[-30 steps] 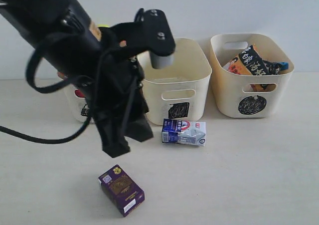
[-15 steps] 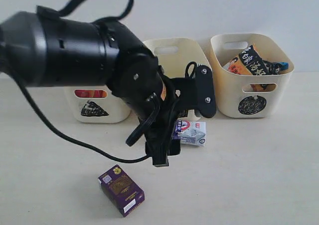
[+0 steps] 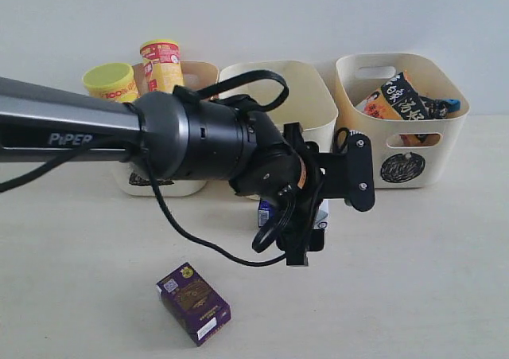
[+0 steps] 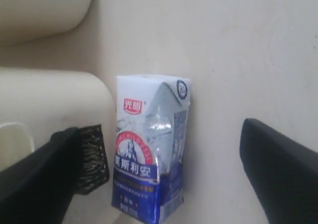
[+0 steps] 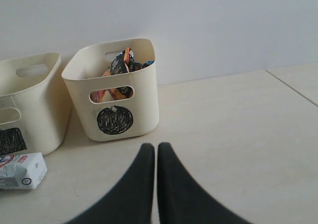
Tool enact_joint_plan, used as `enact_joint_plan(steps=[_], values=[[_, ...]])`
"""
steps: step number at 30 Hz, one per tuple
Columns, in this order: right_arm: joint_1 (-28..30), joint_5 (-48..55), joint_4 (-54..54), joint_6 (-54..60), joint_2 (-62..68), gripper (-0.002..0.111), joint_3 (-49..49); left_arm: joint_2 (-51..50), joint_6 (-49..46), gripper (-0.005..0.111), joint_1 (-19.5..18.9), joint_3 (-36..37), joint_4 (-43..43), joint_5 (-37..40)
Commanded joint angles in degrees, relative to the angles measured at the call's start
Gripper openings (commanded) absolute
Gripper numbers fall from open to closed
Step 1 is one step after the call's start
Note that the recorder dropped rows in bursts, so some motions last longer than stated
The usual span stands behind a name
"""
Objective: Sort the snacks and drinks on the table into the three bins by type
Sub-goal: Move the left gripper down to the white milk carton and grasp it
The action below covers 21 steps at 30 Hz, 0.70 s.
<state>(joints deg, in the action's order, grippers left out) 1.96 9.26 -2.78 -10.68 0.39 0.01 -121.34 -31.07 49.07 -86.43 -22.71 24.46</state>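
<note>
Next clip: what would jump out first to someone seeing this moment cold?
The black left arm fills the middle of the exterior view, its open gripper over a white-blue carton that lies in front of the middle bin. A purple box lies alone at the front. The circle bin on the right holds noodle packets.
</note>
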Motion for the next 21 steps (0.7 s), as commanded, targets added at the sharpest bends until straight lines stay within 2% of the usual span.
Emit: enact_joint_plan(steps=[1,11,17,21], values=[[0.28,-0.26,-0.29,0.08,-0.39,0.0,-0.01,-2.47,0.61,0.079,0.19,-0.99,-0.44,-3.41],[0.18,-0.26,-0.29,0.08,-0.39,0.0,-0.01,-6.73,0.61,0.078,-0.18,-1.84,-5.61,-7.51],[0.18,-0.26,-0.29,0.08,-0.39,0.0,-0.01,-8.98,2.71,0.075,-2.86,-3.61,-5.62,-8.13],[0.18,-0.26,-0.29,0.08,-0.39,0.0,-0.01,-10.63,3.19,0.075,-3.2,-5.32,-5.15,-8.3]])
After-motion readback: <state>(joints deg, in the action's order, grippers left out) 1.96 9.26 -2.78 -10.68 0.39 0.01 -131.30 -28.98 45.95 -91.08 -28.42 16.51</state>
